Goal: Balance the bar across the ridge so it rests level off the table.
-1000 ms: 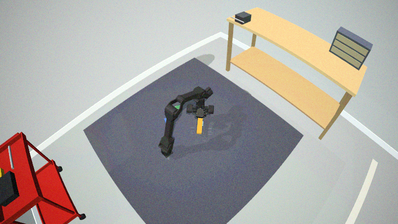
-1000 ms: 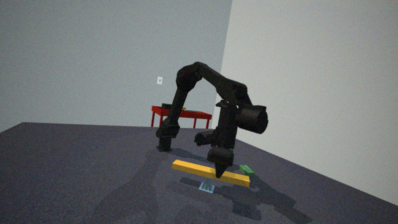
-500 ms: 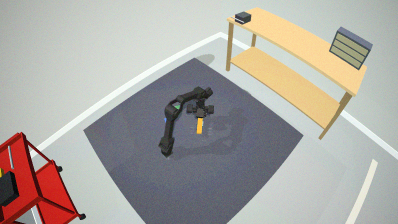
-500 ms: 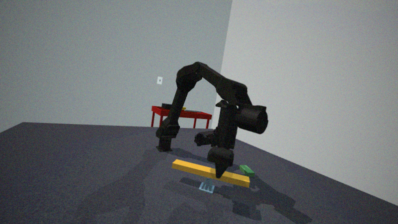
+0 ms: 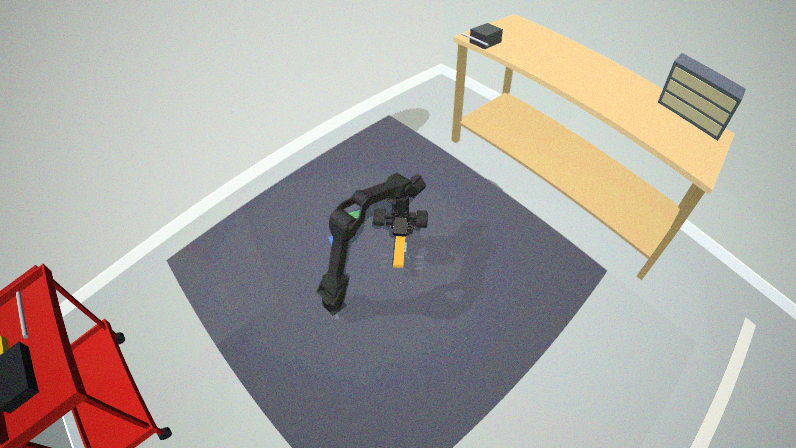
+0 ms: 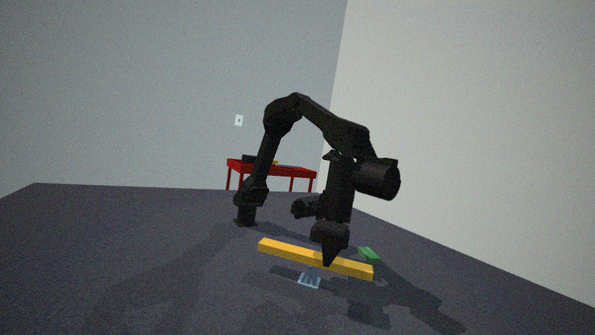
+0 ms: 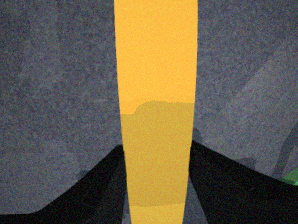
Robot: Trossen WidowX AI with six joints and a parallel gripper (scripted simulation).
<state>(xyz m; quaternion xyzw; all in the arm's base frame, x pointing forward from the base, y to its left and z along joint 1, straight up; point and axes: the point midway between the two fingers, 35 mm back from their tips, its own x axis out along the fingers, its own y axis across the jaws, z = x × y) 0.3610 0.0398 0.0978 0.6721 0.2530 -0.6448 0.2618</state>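
The orange bar is held clear of the table, above the light blue ridge. My gripper is shut on the bar, right of the ridge in the exterior view, with one finger on each side of it. The bar crosses over the ridge's top; whether they touch cannot be told. In that view the bar slants down to the right, but the camera is tilted, so its exact level is unclear. The ridge is hidden in the wrist view.
A green block lies on the dark table beyond the bar's right part in the exterior view. A small blue thing shows beside my arm. A red cart and a wooden bench stand farther off.
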